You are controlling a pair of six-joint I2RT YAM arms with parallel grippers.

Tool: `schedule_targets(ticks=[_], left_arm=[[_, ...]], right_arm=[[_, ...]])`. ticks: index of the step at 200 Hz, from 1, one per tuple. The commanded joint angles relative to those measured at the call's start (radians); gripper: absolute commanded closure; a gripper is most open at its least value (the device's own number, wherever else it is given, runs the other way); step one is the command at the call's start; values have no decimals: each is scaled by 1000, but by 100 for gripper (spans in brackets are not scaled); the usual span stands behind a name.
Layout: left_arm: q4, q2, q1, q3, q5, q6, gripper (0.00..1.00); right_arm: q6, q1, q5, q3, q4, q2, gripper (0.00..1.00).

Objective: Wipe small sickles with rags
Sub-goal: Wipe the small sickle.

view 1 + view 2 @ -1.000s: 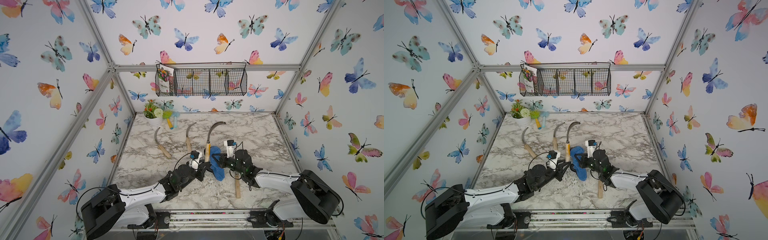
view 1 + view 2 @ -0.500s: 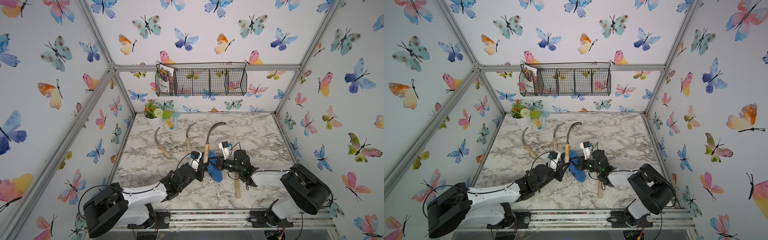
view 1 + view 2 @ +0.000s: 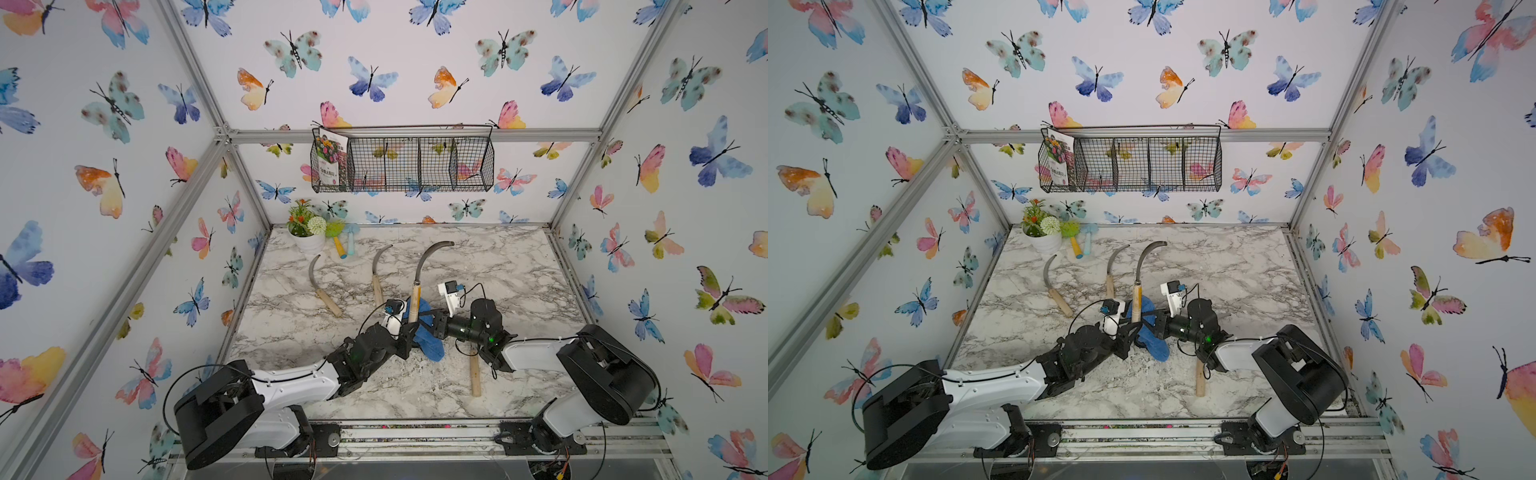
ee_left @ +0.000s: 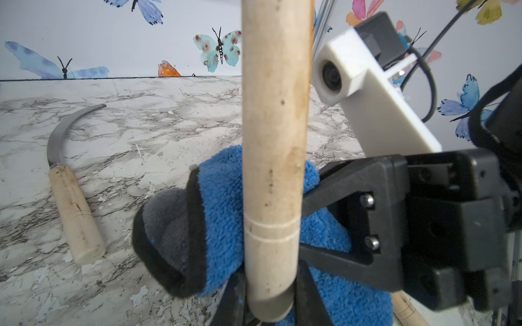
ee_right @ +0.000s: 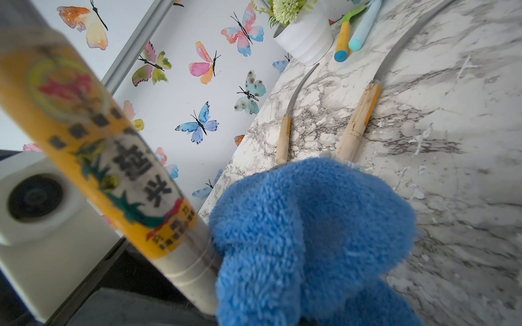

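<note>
One small sickle (image 3: 424, 262) (image 3: 1142, 266) stands upright, blade curving toward the back wall. My left gripper (image 3: 409, 328) (image 3: 1129, 328) (image 4: 269, 296) is shut on the bottom of its pale wooden handle (image 4: 274, 141). The blue rag (image 3: 430, 345) (image 3: 1154, 347) (image 5: 310, 240) presses against that handle from the right, with my right gripper (image 3: 434, 322) (image 3: 1156, 322) shut on it. In the right wrist view the rag hides the jaws. Two more sickles (image 3: 322, 286) (image 3: 378, 274) lie flat further back. Another's handle (image 3: 475, 376) pokes out under the right arm.
A white pot of flowers (image 3: 309, 239) stands in the back left corner, with yellow and light-blue handled toy tools (image 3: 340, 249) beside it. A black wire basket (image 3: 403, 164) holding a seed packet hangs on the back wall. Aluminium posts frame the marble table (image 3: 519, 266).
My right arm has drawn in to the left, bringing the rag closer against the held sickle's handle. The left gripper and the upright sickle have stayed put.
</note>
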Motion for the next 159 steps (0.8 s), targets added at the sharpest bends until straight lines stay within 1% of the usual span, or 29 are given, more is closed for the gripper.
schedule_targets(ticks=[1, 34, 67, 90, 107, 131, 159], left_arm=[[-2, 9, -4, 16, 6, -2, 100], [-7, 23, -4, 26, 17, -2, 100], [-11, 26, -4, 27, 22, -6, 100], [-9, 27, -4, 28, 23, -5, 100], [-13, 34, -4, 35, 21, -2, 100], [-14, 44, -4, 41, 19, 0, 100], [-16, 45, -4, 40, 14, 2, 100]], right_arm=[[-20, 17, -53, 45, 10, -64, 97], [-90, 0, -10, 119, -152, -116, 97], [-123, -47, 6, 184, -251, -146, 97], [-129, -83, -12, 214, -275, -163, 98], [-148, -87, -14, 244, -318, -174, 97], [-152, -87, -19, 253, -331, -175, 98], [-126, -86, -81, 228, -313, -154, 98]])
